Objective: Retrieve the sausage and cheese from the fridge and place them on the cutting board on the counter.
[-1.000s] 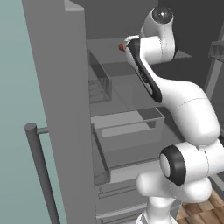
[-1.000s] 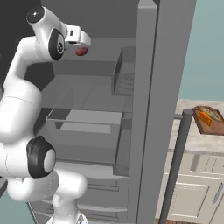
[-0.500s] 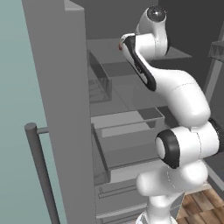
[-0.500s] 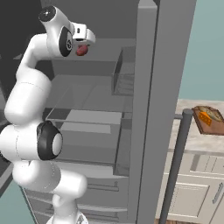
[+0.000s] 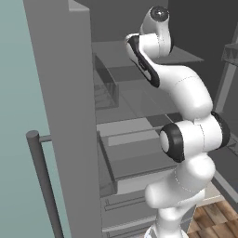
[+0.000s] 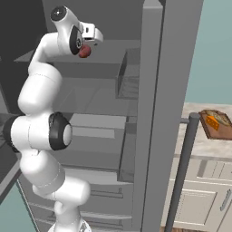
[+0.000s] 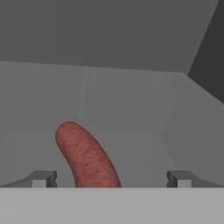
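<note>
Inside the tall grey French-door fridge (image 6: 172,68), on an upper shelf, lay the small curved reddish-brown sausage link (image 7: 86,156), and I had the white arm's two-finger gripper (image 7: 109,178) reaching in toward it. In the hand view the sausage rose between the two dark fingertips (image 7: 41,178), nearer the left one, with its rounded far end pointing away into the grey fridge interior. The jaws stood at their widest and held nothing; I could not tell whether either finger touched the sausage. From the right base view the sausage (image 6: 84,51) showed as a dark red lump just under the hand. The small orange wedge of cheese (image 6: 212,121) already sat on the small brown wooden cutting board (image 6: 217,131), on the pale beige marbled counter (image 6: 201,147) to the right of the fridge door. I judged the cheese half finished and the sausage pick-up as the step in hand. The next move, as I read it, called for centring the link between the fingers, easing forward a little, closing on it, then drawing back clear of the shelf and door. I could read no brand, label or writing anywhere.
</note>
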### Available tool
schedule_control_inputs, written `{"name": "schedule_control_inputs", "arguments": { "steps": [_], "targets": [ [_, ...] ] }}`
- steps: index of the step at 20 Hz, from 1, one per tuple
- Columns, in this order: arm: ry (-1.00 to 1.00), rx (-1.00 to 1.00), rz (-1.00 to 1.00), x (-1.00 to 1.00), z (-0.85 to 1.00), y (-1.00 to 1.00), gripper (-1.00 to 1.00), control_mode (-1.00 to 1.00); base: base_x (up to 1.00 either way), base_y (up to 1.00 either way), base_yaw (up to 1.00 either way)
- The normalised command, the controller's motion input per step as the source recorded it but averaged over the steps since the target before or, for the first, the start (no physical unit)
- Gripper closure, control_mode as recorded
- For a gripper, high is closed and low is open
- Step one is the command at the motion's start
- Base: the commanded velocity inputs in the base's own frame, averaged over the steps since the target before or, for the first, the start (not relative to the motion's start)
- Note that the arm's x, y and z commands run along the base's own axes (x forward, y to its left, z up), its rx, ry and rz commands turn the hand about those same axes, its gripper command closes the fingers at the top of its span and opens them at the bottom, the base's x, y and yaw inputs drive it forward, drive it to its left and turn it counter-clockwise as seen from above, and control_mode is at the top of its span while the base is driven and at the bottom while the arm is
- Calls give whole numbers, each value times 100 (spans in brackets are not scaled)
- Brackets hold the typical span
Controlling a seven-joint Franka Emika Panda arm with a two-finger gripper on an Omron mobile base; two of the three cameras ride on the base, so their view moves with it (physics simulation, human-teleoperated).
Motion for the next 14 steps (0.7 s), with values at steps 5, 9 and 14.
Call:
{"name": "schedule_control_inputs", "arguments": {
  "steps": [5, 9, 14],
  "targets": [
    [8, 0, 0, 0, -8, 6, -100, -100, 0, 0, 0],
    [10, 0, 0, -1, -6, 5, -100, -100, 0, 0, 0],
    [9, 0, 0, -1, -19, 0, -100, -100, 0, 0, 0]
  ]
}}
